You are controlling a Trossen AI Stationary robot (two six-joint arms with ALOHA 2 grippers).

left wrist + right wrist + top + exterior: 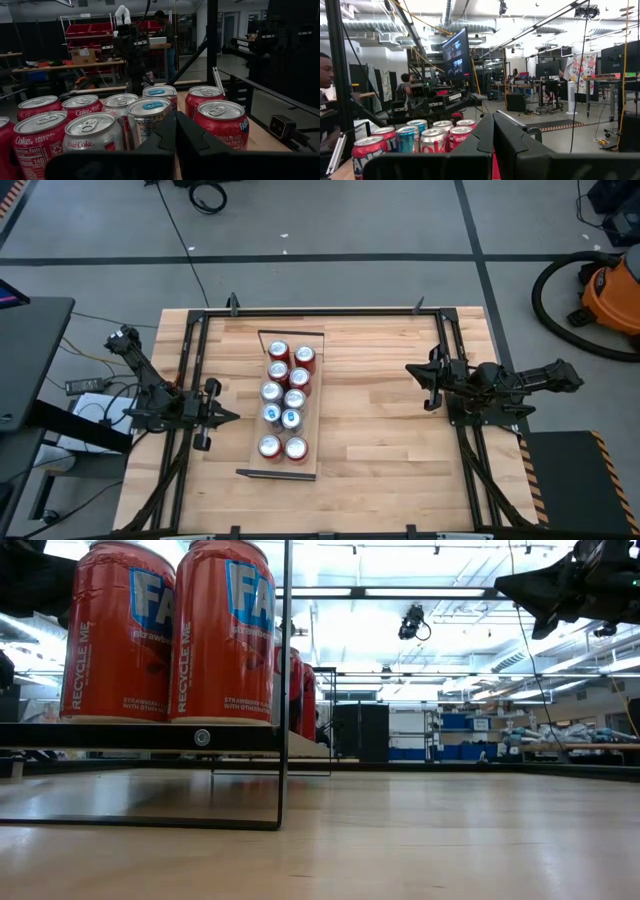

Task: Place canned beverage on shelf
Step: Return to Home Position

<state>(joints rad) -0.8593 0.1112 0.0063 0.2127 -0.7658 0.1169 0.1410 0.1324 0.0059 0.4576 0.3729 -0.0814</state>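
Observation:
The shelf (291, 338) is a long light-wood board with dark metal ends, lying left of the table's middle. Several cans (284, 395) stand upright on it in two rows, red ones and silver-blue ones. In the low view two red cans (165, 635) stand on the shelf's dark rim (140, 736), which is raised above the tabletop. My left gripper (234, 416) is shut and empty, just left of the shelf, with the cans in front of it (175, 116). My right gripper (410, 370) is shut and empty, well right of the shelf, pointing toward the cans (493, 117).
A black frame (320, 310) runs around the plank tabletop. Bare wood lies between the shelf and my right gripper (365, 410). An orange vacuum (610, 290) stands on the floor at the far right. People show in the room beyond the table (162, 30) (325, 75).

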